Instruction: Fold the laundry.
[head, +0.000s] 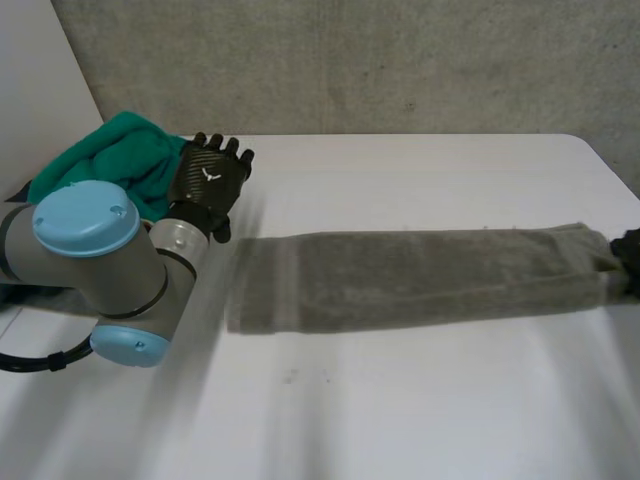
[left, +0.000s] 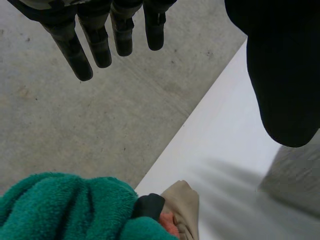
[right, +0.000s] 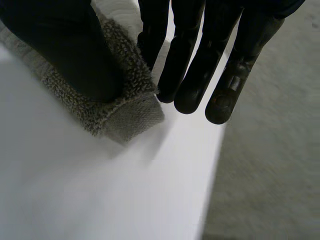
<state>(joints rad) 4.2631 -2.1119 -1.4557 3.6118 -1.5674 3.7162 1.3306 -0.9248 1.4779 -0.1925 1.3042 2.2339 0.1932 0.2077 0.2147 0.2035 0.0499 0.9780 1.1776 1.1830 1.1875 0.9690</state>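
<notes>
Head view lines the risks up across the desk (head: 400, 420). At the left, a green pile (head: 105, 155) of laundry sits near the desk's far edge, just beside the left robot hand (head: 208, 180). That hand hangs open above it, fingers (left: 82, 55) straight and holding nothing. Left wrist view shows the pile close to the rim, with the floor (left: 75, 115) beyond, so a careless sweep from there could snag it or push it over.

In the middle, the grey towel (head: 420, 280) lies flat as a long strip across the desk. Its left end is free and well apart from the left robot hand, so nothing pins it. If the strip is pulled or carried over from one end alone, that free end could drag or twist and the fold would likely come out skewed.

At the right, the right robot hand (head: 628, 262) is on the towel's right end, near the desk's side edge. Right wrist view shows its thumb (right: 75, 55) lying on top of the end and its straight fingers (right: 195, 75) against the edge, the cloth pinched between them. The hold looks shallow, taking only the corner, so the thick pile could slip out once lifted.
</notes>
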